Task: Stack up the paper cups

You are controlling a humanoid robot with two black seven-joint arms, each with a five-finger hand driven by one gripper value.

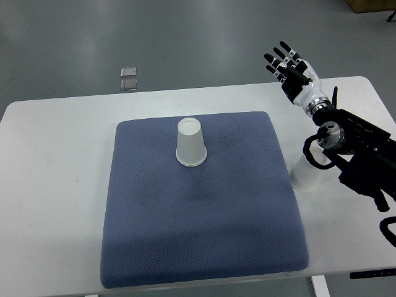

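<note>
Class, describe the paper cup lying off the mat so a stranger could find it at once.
Start at the blue mat on the white table. Just past the mat's right edge, a white paper cup sits on bare tabletop under the right arm. Unlike the other cup, it is off the mat and partly hidden.

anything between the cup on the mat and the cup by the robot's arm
No object. In the top view, only bare blue mat and a strip of white table separate the mat cup from the second cup under the right arm.

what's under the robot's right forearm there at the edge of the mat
A white paper cup stands on the white table, just off the blue mat. The forearm covers its top, but the rim, down on the table, is in view. The right robot hand is open and empty.
</note>
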